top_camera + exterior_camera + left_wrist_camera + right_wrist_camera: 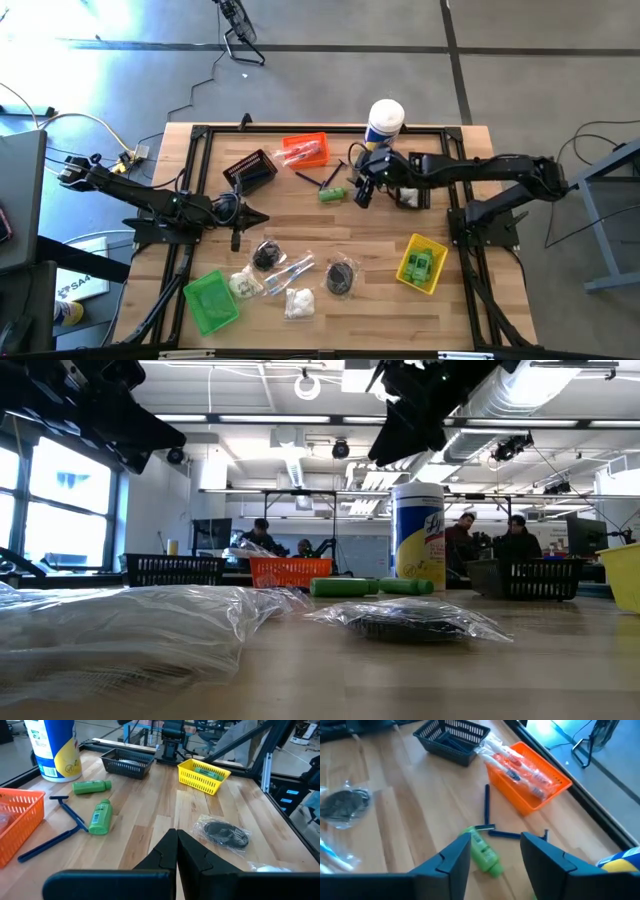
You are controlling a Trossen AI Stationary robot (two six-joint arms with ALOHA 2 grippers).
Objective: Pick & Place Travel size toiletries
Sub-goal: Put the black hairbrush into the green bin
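Nearest my low camera lies a clear-wrapped packet, with a bagged dark bundle just behind it on the wood. The thing I am working lies farther back: a green mini bottle on its side near the middle rear of the table, and a second green bottle close to the white canister. My right gripper hangs over the first bottle with its fingers spread apart and nothing between them; from its wrist view the bottle shows in the gap below. Blue razors lie just beside that bottle, one touching it in the left wrist view. Beyond them the orange bin holds wrapped toothbrushes, and the black bin stands next to it. Toward the front edge I see another dark bundle, a slim packet and a bag of white puffs, near the green bin. The yellow bin holds a green item. My left gripper waits at the left side, fingers pressed together and empty. People sit in the room behind.
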